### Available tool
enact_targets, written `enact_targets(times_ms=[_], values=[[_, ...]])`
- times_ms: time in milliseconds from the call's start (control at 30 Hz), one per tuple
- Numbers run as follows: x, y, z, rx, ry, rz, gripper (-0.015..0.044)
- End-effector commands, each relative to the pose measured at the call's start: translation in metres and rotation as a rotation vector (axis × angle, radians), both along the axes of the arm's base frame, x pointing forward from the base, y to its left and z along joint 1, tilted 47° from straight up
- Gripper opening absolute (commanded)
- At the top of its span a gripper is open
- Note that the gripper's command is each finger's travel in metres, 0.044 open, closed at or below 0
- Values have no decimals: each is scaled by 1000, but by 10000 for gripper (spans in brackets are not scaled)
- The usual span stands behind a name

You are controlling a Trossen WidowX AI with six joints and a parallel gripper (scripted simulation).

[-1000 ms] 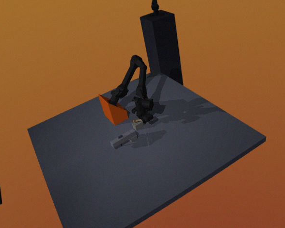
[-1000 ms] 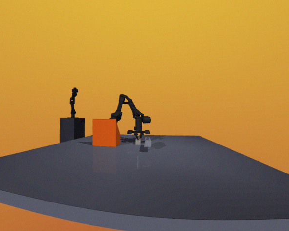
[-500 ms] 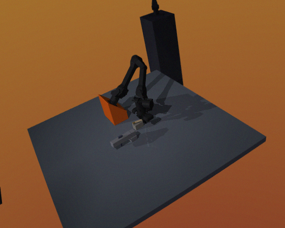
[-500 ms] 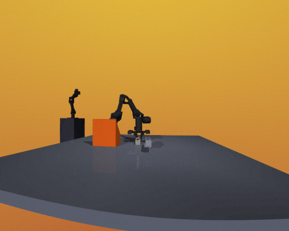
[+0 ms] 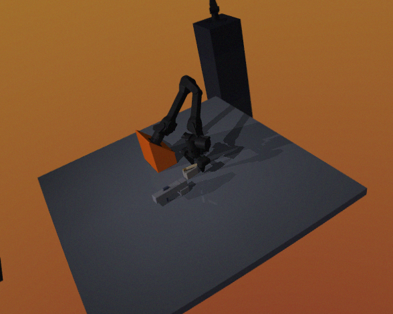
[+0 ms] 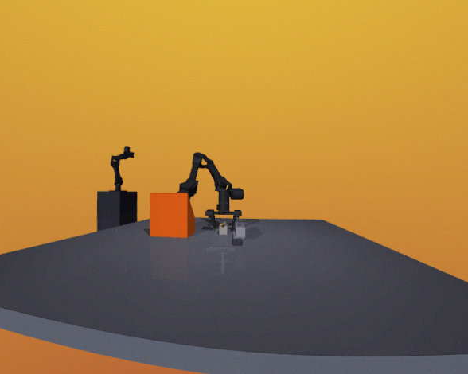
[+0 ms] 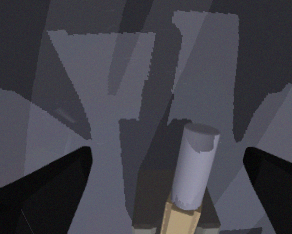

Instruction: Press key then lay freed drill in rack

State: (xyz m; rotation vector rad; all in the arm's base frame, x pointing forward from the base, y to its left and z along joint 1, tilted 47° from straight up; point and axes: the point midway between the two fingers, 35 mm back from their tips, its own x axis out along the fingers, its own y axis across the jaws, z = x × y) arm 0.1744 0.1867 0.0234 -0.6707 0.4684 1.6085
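A small cream block (image 5: 190, 174) (image 6: 223, 231) stands on the table with a tan bar (image 5: 190, 166) (image 7: 180, 221) along its top. In the wrist view a pale grey cylinder (image 7: 194, 167) extends from the tan bar. My gripper (image 5: 197, 163) (image 6: 224, 226) (image 7: 169, 155) is open, its fingers wide apart on both sides of the cylinder and not touching it. The cylinder is right of the middle between them. A longer pale grey block (image 5: 168, 194) (image 6: 239, 230) with dark blue parts lies beside the cream block. I cannot tell for certain which parts are the drill, key and rack.
An orange block (image 5: 159, 157) (image 6: 169, 215) stands beside the arm's base. A dark pillar (image 5: 228, 61) (image 6: 109, 209) with another arm on top stands behind the table (image 5: 122, 250) (image 6: 266, 301). Shadows fall around the small blocks.
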Motion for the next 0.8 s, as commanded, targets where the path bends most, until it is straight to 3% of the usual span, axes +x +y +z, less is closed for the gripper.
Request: enact_targets(times_ms=[0, 533, 767], values=[[3, -9, 10, -12, -14, -1, 440], [8, -54, 53, -21, -13, -2, 440], [-19, 21, 81, 225, -71, 237, 440]])
